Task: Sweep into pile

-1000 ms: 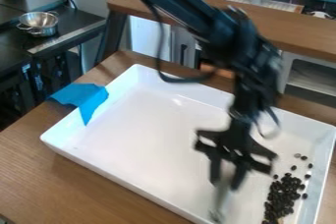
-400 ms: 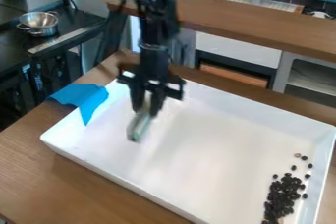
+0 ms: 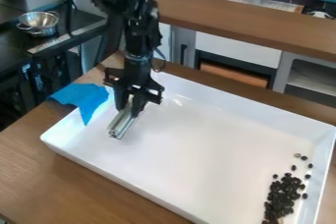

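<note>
At the far left, a shiny silver metal bowl (image 3: 39, 24) sits on a black counter (image 3: 59, 40) behind the brown wooden desk (image 3: 72, 181). A large, shallow, rectangular white tray (image 3: 190, 149) rests on the desk. A piece of flat, bright blue material (image 3: 84, 98) drapes across the tray's left side, between its left and far corners; part lies outside the rim and a pointed end hangs inside.

Just right of the blue piece, the black two-finger gripper (image 3: 128, 111) hangs over the tray near that left side, nearer its far corner than the bottom of the view. It pinches a silvery, tube-like tool (image 3: 123, 122) between its fingers. The tool slants down toward the left corner; whether its lower end touches the tray, I cannot tell.

Farther right, the tray's middle is bare white. Well apart from the tool, the small, dark, bean-like pieces (image 3: 283, 194) lie inside the tray along its right side, bunched toward the lower edge of the view. Several are scattered between the bunch and the right corner, with one paler, greyish piece (image 3: 297, 155) at their upper end.
</note>
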`<action>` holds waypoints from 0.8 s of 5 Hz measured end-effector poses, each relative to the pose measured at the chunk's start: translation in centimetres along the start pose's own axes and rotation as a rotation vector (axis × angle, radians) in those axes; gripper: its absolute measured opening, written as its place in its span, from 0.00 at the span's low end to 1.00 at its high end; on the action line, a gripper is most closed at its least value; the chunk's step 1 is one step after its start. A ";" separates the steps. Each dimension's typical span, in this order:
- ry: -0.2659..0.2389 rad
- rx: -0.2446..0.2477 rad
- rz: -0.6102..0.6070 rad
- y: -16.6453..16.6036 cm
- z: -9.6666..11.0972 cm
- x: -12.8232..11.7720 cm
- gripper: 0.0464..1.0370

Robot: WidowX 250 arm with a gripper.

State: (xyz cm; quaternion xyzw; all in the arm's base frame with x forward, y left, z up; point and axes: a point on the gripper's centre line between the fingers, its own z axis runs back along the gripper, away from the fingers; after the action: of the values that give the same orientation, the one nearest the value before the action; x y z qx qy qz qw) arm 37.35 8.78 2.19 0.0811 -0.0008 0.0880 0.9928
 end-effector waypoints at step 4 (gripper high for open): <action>0.012 0.091 -0.131 1.2 -2.0 -0.9 0.69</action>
State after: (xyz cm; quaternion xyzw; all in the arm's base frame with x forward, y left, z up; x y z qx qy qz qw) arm 36.21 10.14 0.41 0.1255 0.0145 0.0233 0.9917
